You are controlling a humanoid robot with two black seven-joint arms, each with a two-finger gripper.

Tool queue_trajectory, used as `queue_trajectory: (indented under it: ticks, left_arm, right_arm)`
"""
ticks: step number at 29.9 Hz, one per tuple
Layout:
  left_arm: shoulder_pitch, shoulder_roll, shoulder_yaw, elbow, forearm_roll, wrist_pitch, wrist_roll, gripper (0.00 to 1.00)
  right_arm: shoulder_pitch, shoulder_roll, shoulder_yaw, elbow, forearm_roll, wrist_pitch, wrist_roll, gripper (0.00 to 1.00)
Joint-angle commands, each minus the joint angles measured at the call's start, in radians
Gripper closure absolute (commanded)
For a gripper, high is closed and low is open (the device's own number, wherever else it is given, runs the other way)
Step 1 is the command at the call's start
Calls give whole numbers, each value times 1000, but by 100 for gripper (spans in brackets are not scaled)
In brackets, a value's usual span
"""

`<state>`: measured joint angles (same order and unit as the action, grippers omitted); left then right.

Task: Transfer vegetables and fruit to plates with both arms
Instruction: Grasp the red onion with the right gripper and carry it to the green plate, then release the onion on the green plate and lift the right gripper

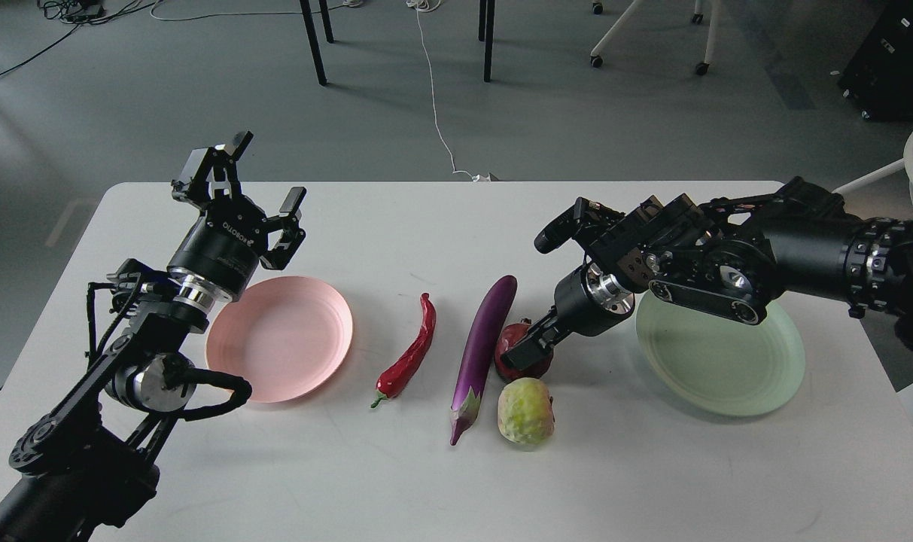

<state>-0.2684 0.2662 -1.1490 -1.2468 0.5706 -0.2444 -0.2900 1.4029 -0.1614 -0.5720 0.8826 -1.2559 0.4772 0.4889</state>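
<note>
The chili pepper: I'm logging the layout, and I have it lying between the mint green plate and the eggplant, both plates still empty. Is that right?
Not quite. In the head view the chili pepper lies between the pink plate and the eggplant, not the mint green plate, which sits at the far right. Both plates are indeed empty.

A white tabletop [396, 482] is seen under a matte pink plate [283, 339], a pale mint green plate [727, 369], a glossy red chili pepper [411, 357], a purple eggplant [482, 342], a dark red fruit [507, 342] and a yellow-green fruit [526, 410].
</note>
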Motion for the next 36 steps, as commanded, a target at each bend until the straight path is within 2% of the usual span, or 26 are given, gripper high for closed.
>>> queue_trajectory:
  ticks: [1,8,12,19,29,36]
  left_arm:
    - [0,1,-8,-6,0,-1,2,1]
    - [2,1,-9,-10,0,-1,0,1]
    - [3,1,-9,-13,0,-3,0,1]
    - [2,-7,-8,-14,0,-6,0,1]
    - [9,-10,-8,-17,0,-6,-2,1]
    - [15,-12,-8,-22,0,-1,-3,1]
  right_arm:
    - [21,-7,-25,10,-2,1,0,60]
    - [155,-145,-26,102,-7,3,0,61]
    - [240,-295,-29,162,-31,3,0,60]
    - [242,-500,-48,191,-276,-3,0,59]
    - [119,-557,-71,176,-301,-17,0,57]
    - [85,-524,-68,111,-301,-23,0,46]
